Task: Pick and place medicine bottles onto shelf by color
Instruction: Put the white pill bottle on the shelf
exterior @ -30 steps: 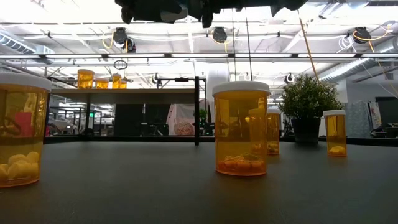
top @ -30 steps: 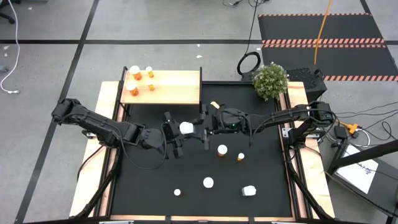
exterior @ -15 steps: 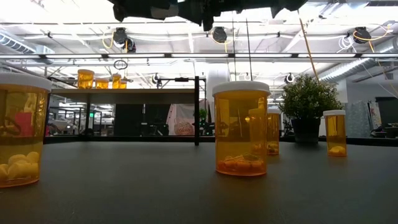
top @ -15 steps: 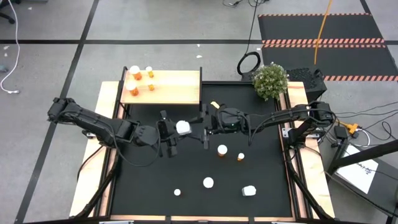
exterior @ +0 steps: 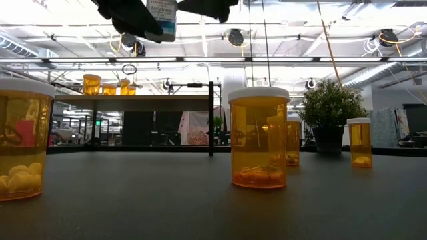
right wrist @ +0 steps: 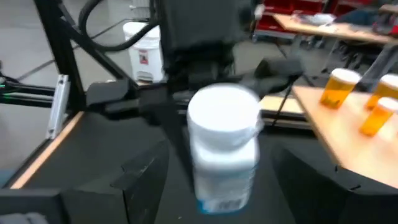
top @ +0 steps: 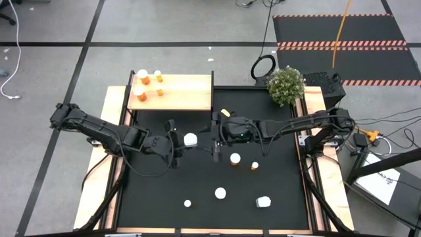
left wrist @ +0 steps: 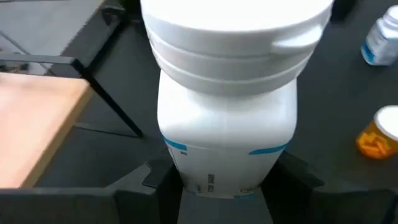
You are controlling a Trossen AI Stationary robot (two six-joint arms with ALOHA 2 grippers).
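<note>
A white medicine bottle [top: 191,139] with a blue-edged label hangs above the black mat [top: 197,178], with my left gripper [top: 182,141] shut on it. My right gripper [top: 215,139] stands open just to the bottle's right, its fingers apart on either side and touching nothing. The light-wood shelf [top: 181,92] stands at the far left and bears several orange bottles [top: 143,77] at its left end. On the mat stand two orange bottles [top: 235,158] [top: 254,166], two white-capped ones [top: 220,193] [top: 187,203] and a white bottle [top: 264,201]. My left gripper pinches the white bottle's lower body, at the label [left wrist: 211,180], between its two fingers [left wrist: 160,186]. It comes from the table's left, slanting down. The bottle stands about upright, its cap [left wrist: 236,25] on top, lifted clear of the mat.
A potted plant [top: 286,85] stands at the mat's far right corner. The shelf's thin black leg [exterior: 211,120] rises at its right end, near the held bottle. The right half of the shelf's board [top: 194,89] is bare wood.
My right gripper has opened and let go of the white bottle, and has tipped up a little. My left gripper has kept hold of the bottle and carried it slightly toward the table's left, away from the right fingers, tipping more downward.
</note>
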